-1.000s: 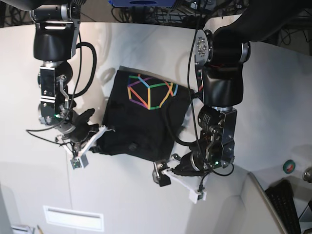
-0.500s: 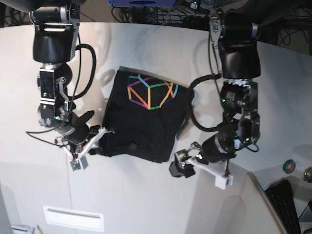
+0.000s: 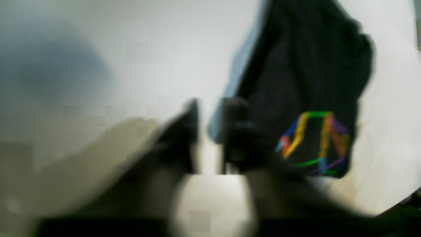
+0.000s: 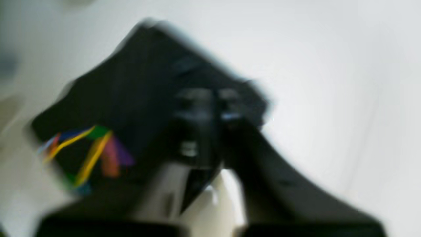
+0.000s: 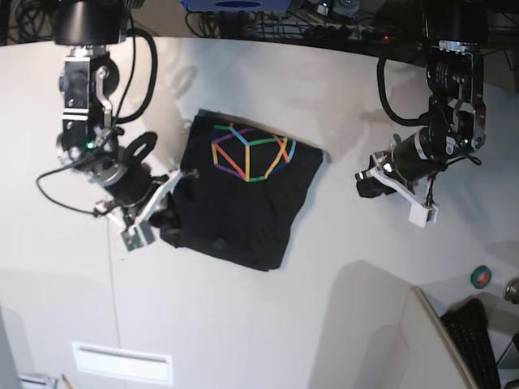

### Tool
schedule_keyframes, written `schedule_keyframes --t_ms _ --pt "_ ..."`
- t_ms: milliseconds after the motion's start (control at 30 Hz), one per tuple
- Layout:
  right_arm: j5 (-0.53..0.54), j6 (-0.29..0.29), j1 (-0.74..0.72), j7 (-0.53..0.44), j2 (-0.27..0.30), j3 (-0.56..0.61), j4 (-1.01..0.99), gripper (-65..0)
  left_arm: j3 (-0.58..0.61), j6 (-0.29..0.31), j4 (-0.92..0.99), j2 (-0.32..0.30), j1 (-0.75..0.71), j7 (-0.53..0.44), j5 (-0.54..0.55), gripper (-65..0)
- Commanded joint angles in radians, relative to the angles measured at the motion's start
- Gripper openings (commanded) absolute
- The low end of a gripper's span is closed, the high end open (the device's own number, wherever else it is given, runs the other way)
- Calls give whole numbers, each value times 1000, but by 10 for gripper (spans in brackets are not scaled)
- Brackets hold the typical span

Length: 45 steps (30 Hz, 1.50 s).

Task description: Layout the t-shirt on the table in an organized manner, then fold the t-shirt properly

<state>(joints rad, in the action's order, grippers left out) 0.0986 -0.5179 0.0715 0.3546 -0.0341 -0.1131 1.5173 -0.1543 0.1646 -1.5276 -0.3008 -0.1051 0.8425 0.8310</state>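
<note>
The black t-shirt [image 5: 243, 203] lies folded into a rough rectangle on the off-white table [image 5: 268, 324], its rainbow line print [image 5: 250, 151] facing up at the far end. My right gripper [image 5: 169, 209] sits at the shirt's near left corner, fingers together. In the blurred right wrist view its tips [image 4: 215, 108] overlap the t-shirt [image 4: 131, 92]; whether cloth is pinched I cannot tell. My left gripper [image 5: 366, 183] hangs well right of the shirt, apart from it. In the left wrist view it [image 3: 210, 138] is nearly shut on nothing, with the t-shirt [image 3: 306, 72] to its right.
A small green round object [image 5: 481, 276] lies near the right edge. A dark keyboard [image 5: 474, 340] and a grey panel [image 5: 381, 340] fill the near right corner. A white rectangular label [image 5: 122, 362] sits at the near left. Cables [image 5: 324, 28] run along the back.
My left arm swung up and right, away from the shirt's near right corner, and its jaws closed. My right gripper shifted slightly farther up along the left edge. The shirt's right side lies as before.
</note>
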Motion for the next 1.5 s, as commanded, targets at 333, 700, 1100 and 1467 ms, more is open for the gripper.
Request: schedule_keyframes --t_ms 333,700,1100,1467 --pt "5 -3 116 105 10 134 39 -650 6 8 42 196 55 -160 -385 -650" --pt "5 2 95 105 12 161 -82 -650 104 8 200 286 98 -160 -549 -650" --pt "5 3 81 102 41 102 -137 -650 118 8 158 286 60 -162 -542 -650" --pt "3 -3 310 105 67 13 296 -650 78 13 -256 219 -144 -156 -545 -650"
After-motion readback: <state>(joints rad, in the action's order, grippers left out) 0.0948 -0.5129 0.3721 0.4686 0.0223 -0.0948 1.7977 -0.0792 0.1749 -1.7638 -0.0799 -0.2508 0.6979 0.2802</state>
